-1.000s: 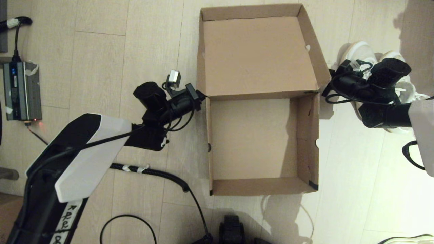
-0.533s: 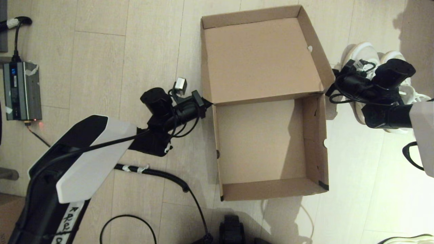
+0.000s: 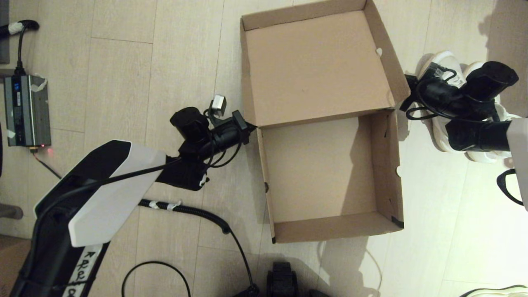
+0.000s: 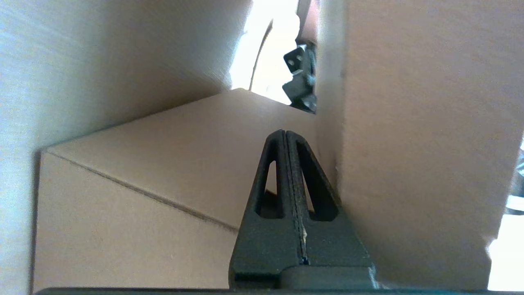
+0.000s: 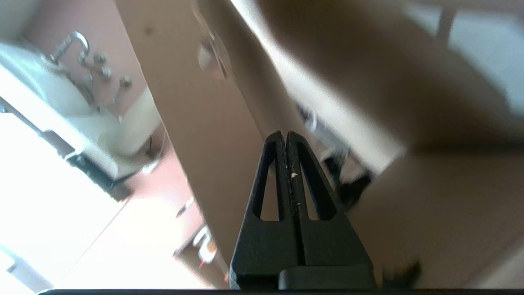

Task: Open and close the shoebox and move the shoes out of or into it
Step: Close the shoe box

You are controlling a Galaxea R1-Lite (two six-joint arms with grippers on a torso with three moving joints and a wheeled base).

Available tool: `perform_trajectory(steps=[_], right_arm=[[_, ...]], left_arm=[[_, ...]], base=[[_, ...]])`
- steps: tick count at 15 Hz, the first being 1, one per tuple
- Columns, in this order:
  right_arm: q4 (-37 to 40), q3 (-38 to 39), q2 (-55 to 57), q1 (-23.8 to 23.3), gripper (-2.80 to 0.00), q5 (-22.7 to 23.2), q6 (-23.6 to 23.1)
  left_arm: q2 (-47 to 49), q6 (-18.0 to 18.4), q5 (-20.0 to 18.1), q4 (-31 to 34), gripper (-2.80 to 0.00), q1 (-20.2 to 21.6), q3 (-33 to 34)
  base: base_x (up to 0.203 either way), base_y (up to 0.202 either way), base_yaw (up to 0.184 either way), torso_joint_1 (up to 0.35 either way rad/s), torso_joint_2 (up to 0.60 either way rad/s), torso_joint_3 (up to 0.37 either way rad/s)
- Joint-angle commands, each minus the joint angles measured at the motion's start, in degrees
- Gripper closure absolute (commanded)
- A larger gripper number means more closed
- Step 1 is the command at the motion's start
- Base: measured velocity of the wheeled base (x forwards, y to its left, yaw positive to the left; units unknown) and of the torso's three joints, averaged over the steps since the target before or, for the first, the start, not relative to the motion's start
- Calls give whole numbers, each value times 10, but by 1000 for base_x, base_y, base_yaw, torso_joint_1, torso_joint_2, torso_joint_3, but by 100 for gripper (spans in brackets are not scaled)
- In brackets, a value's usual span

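The brown cardboard shoebox (image 3: 330, 231) stands open and empty on the floor, its hinged lid (image 3: 317, 66) folded back away from me. My left gripper (image 3: 251, 123) is shut and empty, its tip against the box's left hinge corner; in the left wrist view the gripper (image 4: 285, 133) points into the fold between the cardboard panels (image 4: 163, 164). My right gripper (image 3: 406, 105) is shut and empty at the right hinge corner, and in the right wrist view it (image 5: 285, 134) sits close to the lid's edge (image 5: 204, 143). The white shoes (image 3: 443, 62) lie on the floor right of the box, mostly hidden behind the right arm.
A grey power unit (image 3: 27, 109) with cables sits at the far left. A corrugated black cable (image 3: 185, 210) runs across the floor left of the box. A white sneaker with black edging (image 3: 499, 291) peeks in at the bottom right corner.
The box has slid right and turned slightly, its far end swinging left. The right gripper rose a little at the lid's corner. The left gripper pushed right, then held.
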Motion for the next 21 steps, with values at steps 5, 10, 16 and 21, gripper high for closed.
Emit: perform_trajectory(steps=[5, 10, 16, 21], right_arm=[[-5, 0, -12, 0, 0, 62, 34], [-4, 12, -3, 7, 0, 91, 35], [-48, 145, -37, 1, 0, 131, 23], [-150, 316, -102, -4, 0, 138, 21]], left_arm=[[19, -4, -4, 2, 0, 8, -29], [25, -4, -5, 7, 0, 8, -36], [23, -4, -1, 6, 0, 25, -22], [3, 0, -1, -1, 0, 36, 26]], base=[[0, 0, 0, 0, 0, 0], [0, 0, 0, 0, 0, 0], [0, 0, 0, 0, 0, 0], [0, 0, 0, 0, 0, 0]])
